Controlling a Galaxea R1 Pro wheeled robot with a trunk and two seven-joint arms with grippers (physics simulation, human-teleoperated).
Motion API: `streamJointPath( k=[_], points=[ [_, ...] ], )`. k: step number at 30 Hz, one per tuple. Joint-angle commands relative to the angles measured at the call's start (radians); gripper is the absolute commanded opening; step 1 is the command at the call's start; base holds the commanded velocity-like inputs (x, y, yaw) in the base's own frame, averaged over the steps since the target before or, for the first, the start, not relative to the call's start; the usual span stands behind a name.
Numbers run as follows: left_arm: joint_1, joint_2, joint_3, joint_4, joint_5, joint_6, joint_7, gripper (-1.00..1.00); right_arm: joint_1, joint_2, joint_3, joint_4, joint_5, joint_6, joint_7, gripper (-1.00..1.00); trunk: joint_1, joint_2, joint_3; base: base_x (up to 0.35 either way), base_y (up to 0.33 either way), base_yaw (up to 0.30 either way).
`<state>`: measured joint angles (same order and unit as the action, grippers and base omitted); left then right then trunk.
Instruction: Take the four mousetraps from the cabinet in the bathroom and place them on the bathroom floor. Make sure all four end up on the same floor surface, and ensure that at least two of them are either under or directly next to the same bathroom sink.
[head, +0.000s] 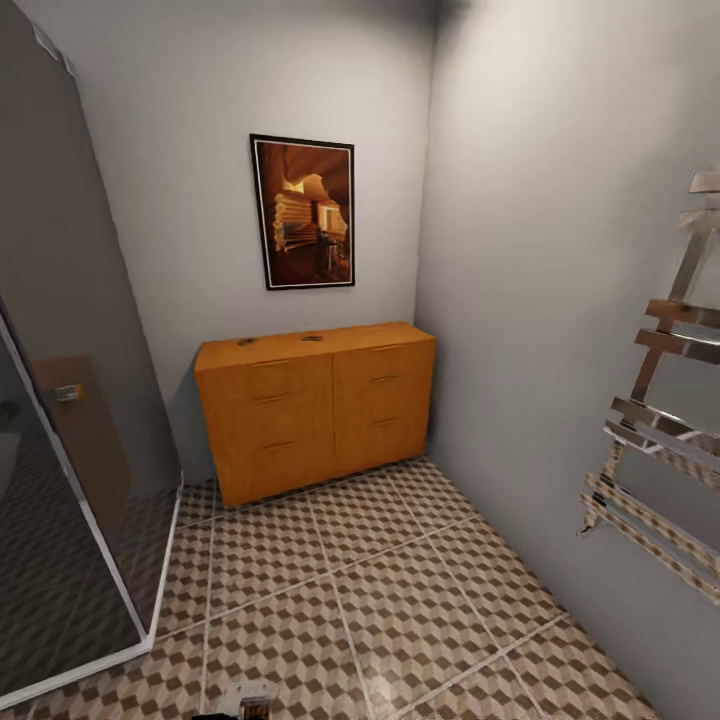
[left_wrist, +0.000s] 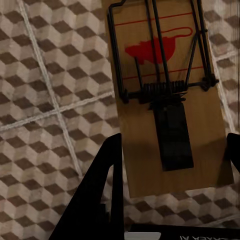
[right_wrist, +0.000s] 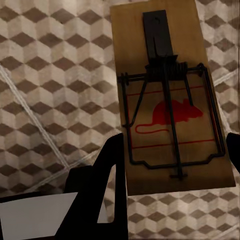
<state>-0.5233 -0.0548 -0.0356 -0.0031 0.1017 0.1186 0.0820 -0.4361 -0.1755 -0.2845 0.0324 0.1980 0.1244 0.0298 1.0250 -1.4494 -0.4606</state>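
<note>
The orange-brown cabinet (head: 315, 405) stands against the far wall. Two tiny dark mousetraps (head: 247, 341) (head: 312, 338) lie on its top. In the left wrist view, a wooden mousetrap (left_wrist: 200, 125) with a red mouse print sits between the black fingers (left_wrist: 107, 170) of my left gripper (left_wrist: 174, 145), which is shut on it above the cube-patterned floor (left_wrist: 50, 75). My right gripper (right_wrist: 175, 142) is likewise shut on another mousetrap (right_wrist: 165, 50) over the floor (right_wrist: 50, 75). The sink is out of view.
A glass shower enclosure (head: 70, 400) fills the left side. A chrome towel rail (head: 660, 450) juts from the right wall. A framed picture (head: 303, 212) hangs above the cabinet. Tiled floor (head: 400, 600) stretches between me and the cabinet.
</note>
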Motion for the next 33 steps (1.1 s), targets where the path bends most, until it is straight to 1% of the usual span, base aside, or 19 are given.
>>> streamJointPath(
  k=[1,9,33],
  points=[
    [0.0,0.0,-0.005,0.0,0.008,0.004,0.004,-1.0,-0.001,-0.001,-0.008,0.001,0.009,0.002,0.002,-1.0,0.0,-0.001,-0.001,0.0,0.0,-0.3],
    [0.016,0.007,-0.007,-0.001,0.002,0.004,0.005,-1.0,-0.001,-0.001,-0.009,0.001,0.009,0.003,0.002,-1.0,0.0,-0.001,-0.001,0.0,0.0,-0.3],
    [0.017,0.012,-0.007,0.0,0.003,0.006,0.005,-1.0,-0.001,0.001,-0.009,0.003,0.009,0.001,0.002,-1.0,0.0,-0.001,-0.001,0.0,0.0,-0.3]
  ],
)
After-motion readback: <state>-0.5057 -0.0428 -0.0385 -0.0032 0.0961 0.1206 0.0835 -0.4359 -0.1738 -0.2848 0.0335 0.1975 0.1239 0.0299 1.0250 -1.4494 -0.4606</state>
